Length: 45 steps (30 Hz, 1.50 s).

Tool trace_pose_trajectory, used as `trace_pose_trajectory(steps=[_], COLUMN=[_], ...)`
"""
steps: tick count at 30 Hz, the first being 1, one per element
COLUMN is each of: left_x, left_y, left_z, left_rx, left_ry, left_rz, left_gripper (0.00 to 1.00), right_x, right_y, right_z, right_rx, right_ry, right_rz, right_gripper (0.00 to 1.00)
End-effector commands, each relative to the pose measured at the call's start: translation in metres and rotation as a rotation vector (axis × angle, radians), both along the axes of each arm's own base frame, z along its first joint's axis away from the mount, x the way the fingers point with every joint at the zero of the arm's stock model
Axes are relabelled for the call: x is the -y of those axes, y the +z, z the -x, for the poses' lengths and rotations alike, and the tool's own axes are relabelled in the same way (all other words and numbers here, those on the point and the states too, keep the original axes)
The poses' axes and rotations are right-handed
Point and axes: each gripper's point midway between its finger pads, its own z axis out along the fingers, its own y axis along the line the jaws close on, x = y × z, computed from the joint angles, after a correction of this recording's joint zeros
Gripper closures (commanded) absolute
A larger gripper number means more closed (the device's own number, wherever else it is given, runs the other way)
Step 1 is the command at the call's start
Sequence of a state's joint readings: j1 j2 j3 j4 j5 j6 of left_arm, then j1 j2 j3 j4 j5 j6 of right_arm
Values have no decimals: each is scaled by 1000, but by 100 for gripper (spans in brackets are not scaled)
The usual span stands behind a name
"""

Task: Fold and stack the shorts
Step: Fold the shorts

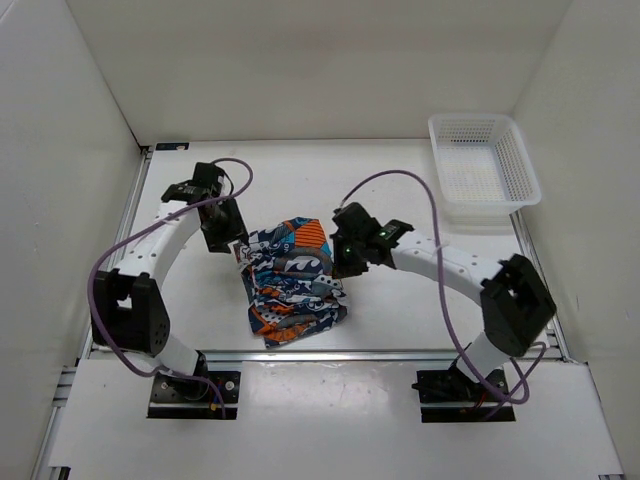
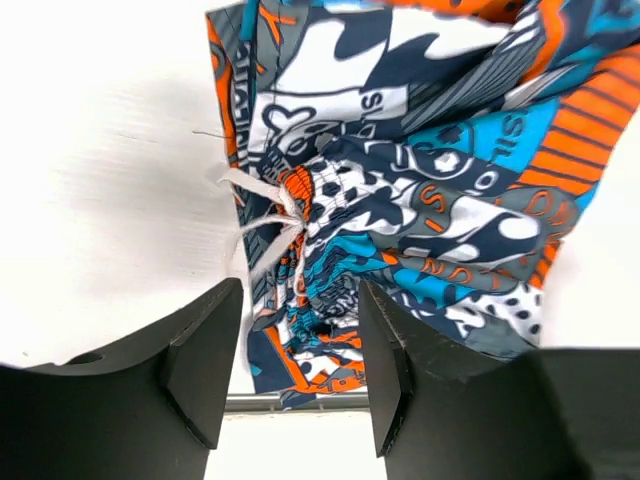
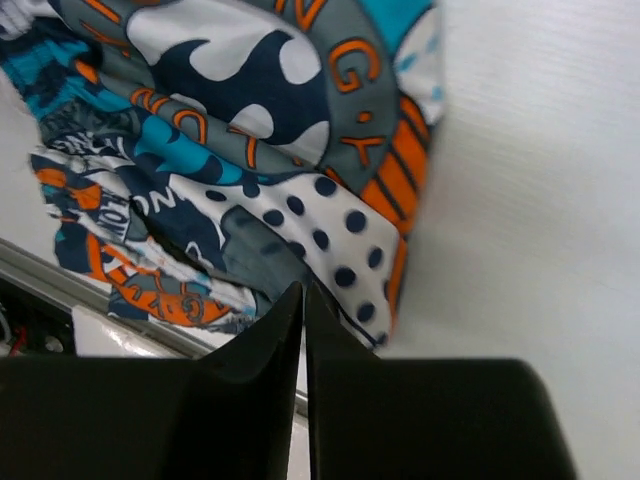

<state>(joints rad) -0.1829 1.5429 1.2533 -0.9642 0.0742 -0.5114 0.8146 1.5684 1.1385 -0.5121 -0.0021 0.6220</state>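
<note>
The shorts (image 1: 293, 283) lie crumpled in a loose heap on the middle of the white table, with a navy, orange, teal and white print. My left gripper (image 1: 236, 250) hangs over their far left edge. In the left wrist view it (image 2: 300, 305) is open, with the shorts (image 2: 420, 190) and their white drawstring (image 2: 262, 205) below and beyond the fingers. My right gripper (image 1: 345, 262) is at the shorts' right edge. In the right wrist view it (image 3: 304, 292) is shut, its tips just over the dotted hem of the shorts (image 3: 300, 215). No cloth shows between the jaws.
A white mesh basket (image 1: 470, 121) stands at the table's far right corner. White walls enclose the table on three sides. A metal rail (image 1: 400, 352) runs along the table's near edge, just below the shorts.
</note>
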Motion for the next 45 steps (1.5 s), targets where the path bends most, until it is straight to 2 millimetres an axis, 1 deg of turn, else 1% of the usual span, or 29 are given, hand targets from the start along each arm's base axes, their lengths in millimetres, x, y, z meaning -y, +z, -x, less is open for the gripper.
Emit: trace_pose_trajectory(steps=[1,2,3,5,8,11,13,15,16,17,19,20,21,24,26,27,29,30,31,32,33,34,35,37,38,41,43,44,45], left_x=[-9,-10,-8,-8,-8,-11,-13,-13,-15,-17,-25,-24,-30,-34,-28,-25,-13,-5,6,17,26,40,51,67,82,95,86,81,67], left_y=[-3,-9,-16,-18,-15,-13,-16,-19,-22,-32,-51,-63,-70,-89,-89,-91,-99,-102,-113,-107,-108,-116,-109,-104,-97,-67,-50,-41,-21], left_z=[9,12,16,16,18,17,20,22,22,22,21,17,14,10,-1,-5,-18,-23,-23,-37,-42,-42,-58,-62,-72,-87,-94,-95,-98], left_rx=[-25,-48,-63,-60,-50,-41,-50,-60,-64,-81,-110,-131,-132,-173,-176,-179,-202,-210,-238,-211,-209,-222,-183,-190,-164,-106,-71,-56,-25], left_ry=[16,16,20,20,20,29,32,44,62,65,97,109,127,165,168,157,145,126,98,78,58,21,2,-32,-61,-83,-73,-72,-52], left_rz=[-20,-24,-12,-11,-9,-8,-18,-16,-13,-25,-50,-50,-64,-74,-50,-51,-23,-13,-13,4,12,4,13,18,23,12,-41,-67,-110], left_gripper=[40,40,40,41,41,41,41,48,51,57,64,66,67,71,73,73,77,79,80,82,86,87,87,87,87,77,69,62,60], right_x=[-31,-35,-42,-41,-38,-30,-25,-18,-7,5,21,30,42,88,116,135,159,178,187,196,210,216,226,232,239,244,244,244,244], right_y=[-16,-35,-42,-71,-84,-53,-14,13,29,40,52,61,68,85,106,107,125,125,128,134,136,139,137,138,137,136,132,132,129], right_z=[3,7,11,20,25,7,-5,-17,-21,-23,-30,-26,-31,-31,-29,-29,-27,-27,-26,-23,-24,-21,-22,-22,-23,-24,-25,-25,-26], right_rx=[-30,-63,-70,-119,-143,-41,48,126,179,215,246,258,268,323,376,377,413,416,418,423,424,425,415,405,398,383,363,358,351], right_ry=[83,98,105,122,105,43,15,-16,-40,-68,-114,-137,-187,-307,-373,-414,-481,-507,-525,-549,-584,-582,-618,-619,-634,-644,-632,-636,-626], right_rz=[-30,-6,-6,47,86,112,111,115,135,156,172,170,171,218,217,246,228,264,271,255,270,266,271,264,271,265,264,260,272], right_gripper=[93,95,95,98,99,99,94,77,68,55,39,39,39,21,8,6,4,4,2,2,1,1,1,1,1,1,1,1,1])
